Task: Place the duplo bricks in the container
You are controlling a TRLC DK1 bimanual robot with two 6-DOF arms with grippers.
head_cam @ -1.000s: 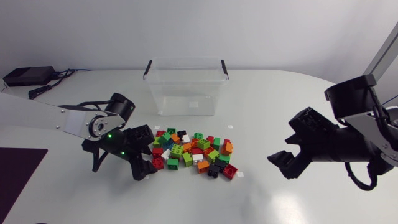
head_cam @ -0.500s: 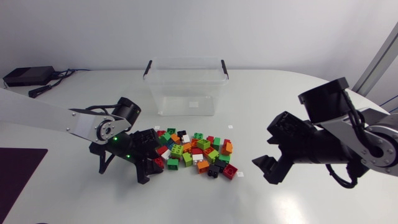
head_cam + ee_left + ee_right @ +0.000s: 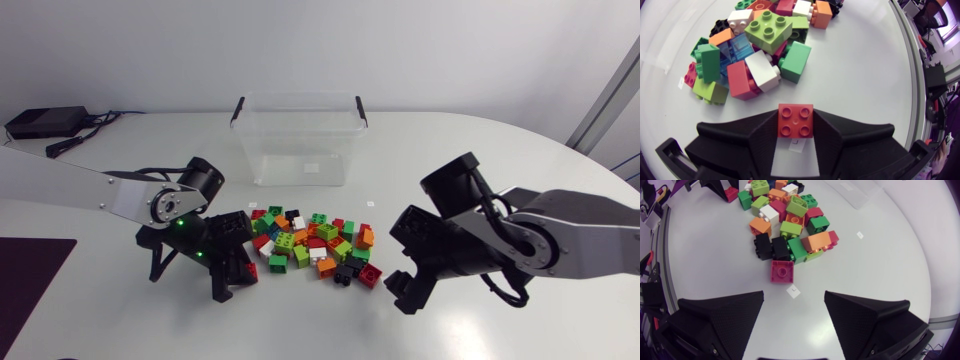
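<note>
A pile of coloured duplo bricks [image 3: 312, 245] lies in the middle of the table, in front of the clear, empty container [image 3: 298, 140]. At the pile's left edge, low over the table, my left gripper [image 3: 240, 260] is shut on a red four-stud brick [image 3: 796, 116] that sits between both fingers [image 3: 752, 135]. The rest of the pile [image 3: 760, 45] lies just ahead of it. My right gripper [image 3: 398, 262] hangs open just right of the pile. Nothing is between its fingers [image 3: 725, 312], and a pink brick [image 3: 782, 272] lies just ahead of them at the pile's near edge.
A black box [image 3: 42, 122] with cables sits at the table's back left. A dark mat [image 3: 28, 268] lies at the front left edge. Small white labels [image 3: 793, 291] dot the table around the pile. Bare table spreads to the right and front.
My left gripper has closed on the red brick at the pile's left edge. The right arm has swung left, bringing its open gripper close to the pile's right side.
</note>
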